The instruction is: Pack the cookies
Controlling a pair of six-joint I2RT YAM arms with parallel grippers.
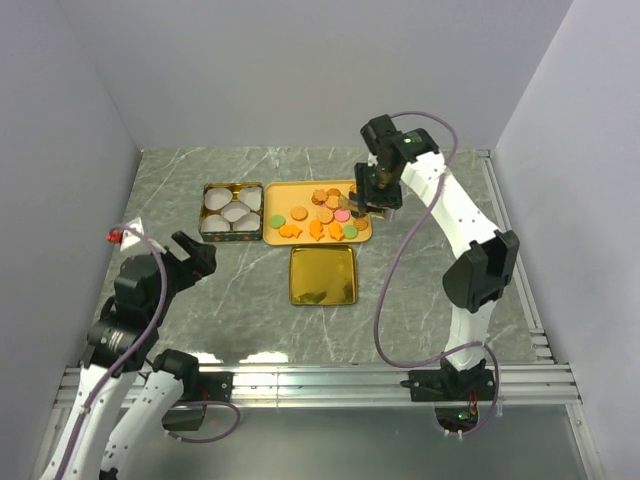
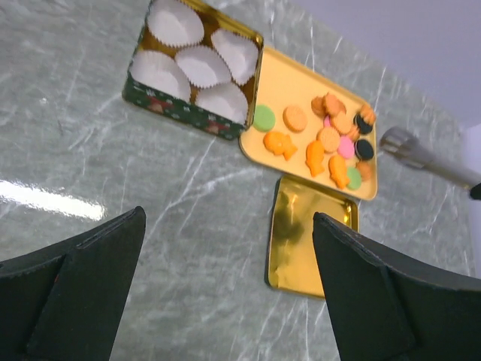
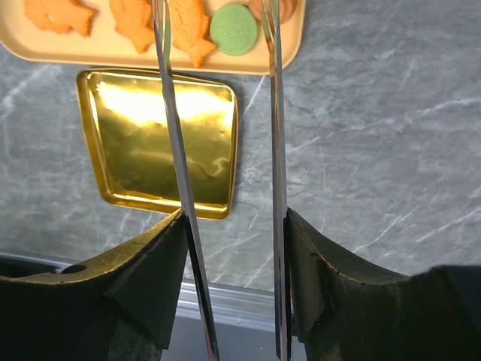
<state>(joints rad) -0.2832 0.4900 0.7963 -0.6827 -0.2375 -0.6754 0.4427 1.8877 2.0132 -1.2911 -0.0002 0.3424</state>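
The cookies lie loose on a yellow tray: orange rounds and fish shapes, a few green, pink and dark ones. They also show in the left wrist view. My right gripper is closing on a pair of metal tongs, whose blades reach down over the tray's right end, beside a green cookie. The tongs' tip also shows in the left wrist view. My left gripper is open and empty above the table at the near left, its fingers wide apart.
A green tin holding several white paper cups stands just left of the tray. A gold lid lies flat in front of the tray, also seen in the right wrist view. Grey walls enclose the table; a metal rail runs along its near edge.
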